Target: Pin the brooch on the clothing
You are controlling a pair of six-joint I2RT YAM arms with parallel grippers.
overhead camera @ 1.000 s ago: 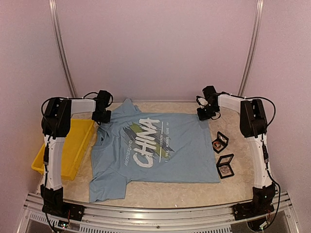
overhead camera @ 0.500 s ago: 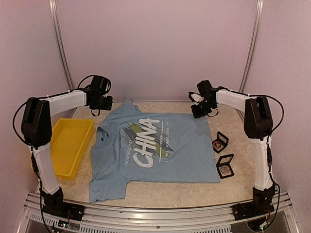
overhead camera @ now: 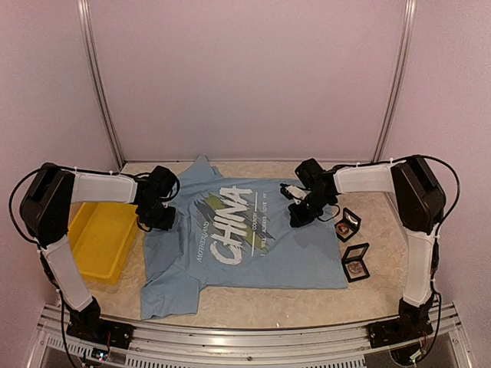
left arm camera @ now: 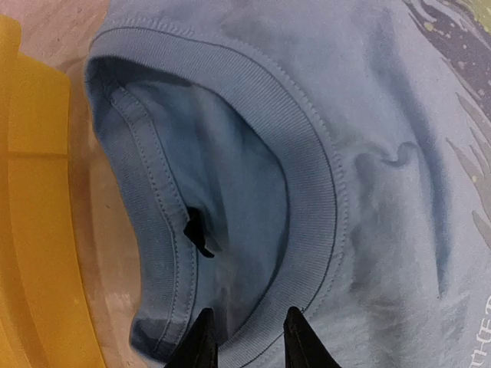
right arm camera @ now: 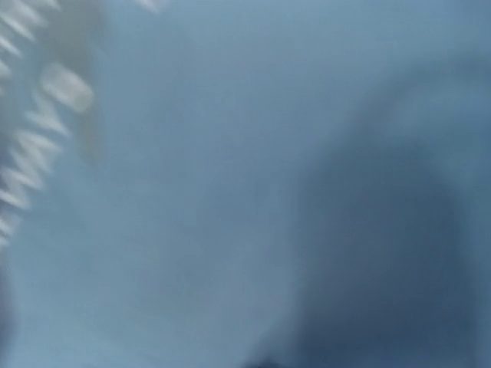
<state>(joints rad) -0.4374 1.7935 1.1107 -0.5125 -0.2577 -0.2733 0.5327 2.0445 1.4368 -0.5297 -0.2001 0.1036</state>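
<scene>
Hovering: left hand (left arm camera: 247, 341) hung narrowly parted over the T-shirt (overhead camera: 307, 261) collar (left arm camera: 307, 153).
Right hand (overhead camera: 298, 215): grip could not be told.
Risk: a snagged collar might have bunched fabric.

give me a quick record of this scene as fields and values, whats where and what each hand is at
clothing: light blue short-sleeved T-shirt with white "CHINA" lettering, spread on the beige tabletop
left hand: open, fingers apart over the shirt's ribbed collar
right hand: low over the shirt's right side; open or shut cannot be told
boxes: two small black square boxes on the table right of the shirt, neither held
bin: yellow plastic bin, left of the shirt
brooch on shirt: none seen
</scene>
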